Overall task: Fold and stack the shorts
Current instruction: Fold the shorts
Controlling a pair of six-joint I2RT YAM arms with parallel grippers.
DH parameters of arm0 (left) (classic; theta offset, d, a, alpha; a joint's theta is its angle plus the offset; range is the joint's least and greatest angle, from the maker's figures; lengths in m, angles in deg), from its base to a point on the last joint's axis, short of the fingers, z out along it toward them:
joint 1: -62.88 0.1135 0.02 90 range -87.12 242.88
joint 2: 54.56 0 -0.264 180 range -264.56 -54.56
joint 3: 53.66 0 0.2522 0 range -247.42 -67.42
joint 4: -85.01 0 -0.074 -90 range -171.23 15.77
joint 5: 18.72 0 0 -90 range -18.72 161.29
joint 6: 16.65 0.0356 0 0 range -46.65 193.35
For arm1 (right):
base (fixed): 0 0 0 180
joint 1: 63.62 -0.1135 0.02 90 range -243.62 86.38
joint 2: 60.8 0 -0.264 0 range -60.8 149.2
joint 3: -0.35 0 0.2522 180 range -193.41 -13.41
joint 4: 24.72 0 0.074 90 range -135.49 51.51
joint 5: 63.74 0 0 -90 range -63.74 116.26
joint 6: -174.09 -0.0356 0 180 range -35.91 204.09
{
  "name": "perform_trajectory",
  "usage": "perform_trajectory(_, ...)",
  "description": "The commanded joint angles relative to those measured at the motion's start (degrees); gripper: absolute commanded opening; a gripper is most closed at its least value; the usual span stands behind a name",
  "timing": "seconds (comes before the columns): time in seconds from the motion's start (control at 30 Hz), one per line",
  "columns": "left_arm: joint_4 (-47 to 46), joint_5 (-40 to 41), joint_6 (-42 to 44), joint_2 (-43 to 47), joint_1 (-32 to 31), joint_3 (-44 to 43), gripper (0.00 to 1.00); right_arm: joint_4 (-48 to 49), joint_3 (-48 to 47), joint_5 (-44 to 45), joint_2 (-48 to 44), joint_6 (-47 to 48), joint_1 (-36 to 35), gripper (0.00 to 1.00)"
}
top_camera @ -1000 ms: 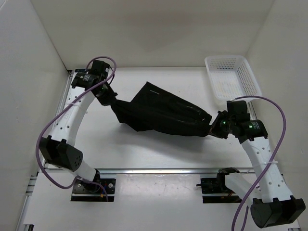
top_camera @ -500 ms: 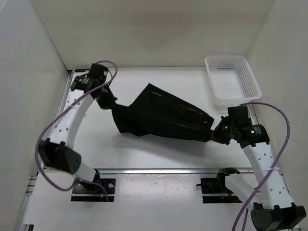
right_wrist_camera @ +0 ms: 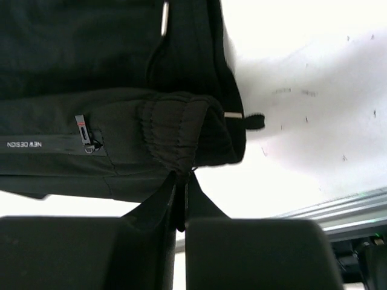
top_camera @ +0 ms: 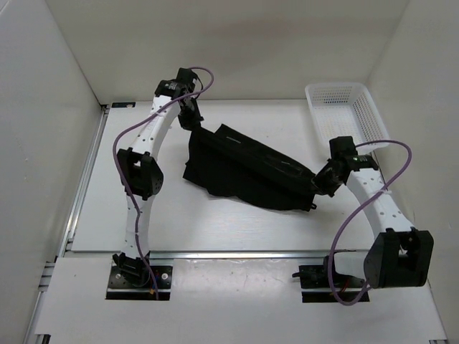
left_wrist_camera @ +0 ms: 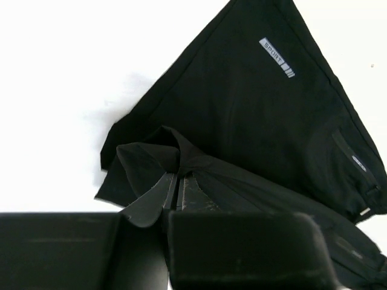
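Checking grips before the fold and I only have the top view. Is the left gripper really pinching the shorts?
Observer: Yes. In the left wrist view, the left gripper is shut on a bunched fold at the edge of the shorts.
Operator: And the right?
Observer: The right gripper is shut on the ribbed waistband.
Operator: Any markings to orient by?
Observer: A grey SPORT label faces the left wrist camera, away from the pinched edge.

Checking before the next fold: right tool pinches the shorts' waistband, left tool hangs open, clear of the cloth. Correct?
No: the left tool is shut on a fold of the shorts, as the left wrist view shows. The right tool does pinch the waistband.
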Motion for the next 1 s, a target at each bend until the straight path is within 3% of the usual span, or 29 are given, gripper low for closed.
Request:
perform_trajectory(0.0, -2.6, 7.3, 4.0, 0.1, 0.9, -6.9, 0.11, -2.0, -2.0, 4.4, 1.6, 1.7, 4.1, 0.00)
perform_trajectory(0.17, -9.6, 3.9, 5.4, -5.4, -0.9, -13.3, 0.11, 2.3, -5.0, -0.5, 7.6, 3.6, 7.5, 0.00)
perform_trajectory(0.2, -11.3, 1.9, 4.5, -7.8, -0.9, -14.3, 0.11, 3.7, -6.2, -1.4, 9.1, 3.6, 7.5, 0.29)
perform_trajectory(0.23, -13.0, 0.4, 3.8, -9.0, -0.9, -15.3, 0.14, 7.0, -6.2, -2.1, 9.1, 3.6, 8.1, 0.52)
perform_trajectory(0.27, -15.7, -0.6, 2.3, -9.9, -0.9, -17.4, 0.27, 8.2, -6.8, -2.7, 9.1, 3.6, 8.2, 0.74)
perform_trajectory(0.3, -16.6, -1.9, 1.7, -10.6, -0.9, -18.1, 0.67, 8.9, -7.3, -3.7, 8.2, 2.9, 8.2, 0.94)
perform_trajectory(0.33, -17.2, -1.9, 1.7, -10.6, -0.9, -18.9, 0.82, 8.9, -7.3, -3.7, 7.3, 2.9, 8.2, 0.98)
perform_trajectory(0.37, -17.2, -1.9, 1.2, -10.6, -0.9, -18.9, 1.00, 8.9, -7.3, -3.7, 6.3, 2.9, 8.2, 1.00)
perform_trajectory(0.43, -18.7, 0.3, 2.1, -7.2, -0.9, -17.0, 1.00, 8.9, -5.1, -1.8, 1.9, 2.9, 8.2, 1.00)
perform_trajectory(0.57, -18.8, 1.5, 4.3, -1.0, 0.9, -9.2, 1.00, 8.3, 0.4, -1.6, -4.0, 5.2, 8.2, 0.71)
perform_trajectory(0.6, -18.8, 1.5, 5.0, 2.2, 0.9, -6.5, 1.00, 8.3, 1.5, -2.9, -4.6, 5.8, 8.2, 0.59)
perform_trajectory(0.67, -18.2, 0.2, 5.7, 6.9, 2.3, 2.3, 0.99, 8.3, 4.7, -5.0, -4.6, 5.8, 8.2, 0.49)
perform_trajectory(0.7, -18.2, 0.2, 6.4, 8.3, 2.3, 5.5, 0.95, 8.3, 5.9, -6.0, -4.6, 5.8, 8.2, 0.49)
perform_trajectory(0.77, -18.2, 0.2, 6.5, 10.7, 2.3, 11.8, 0.93, 9.8, 9.0, -8.7, -4.6, 5.8, 8.2, 0.54)
perform_trajectory(0.8, -17.5, -0.4, 6.5, 12.1, 2.9, 17.2, 0.93, 10.4, 9.7, -9.4, -4.6, 5.8, 8.2, 0.72)
perform_trajectory(0.9, -17.5, -4.0, 6.5, 12.6, 3.6, 26.9, 1.00, 12.3, 10.3, -12.0, -0.8, 5.8, 8.2, 0.97)
perform_trajectory(0.97, -17.5, -6.1, 6.5, 11.2, 4.2, 30.1, 1.00, 13.6, 10.3, -12.7, 1.0, 5.2, 8.2, 1.00)
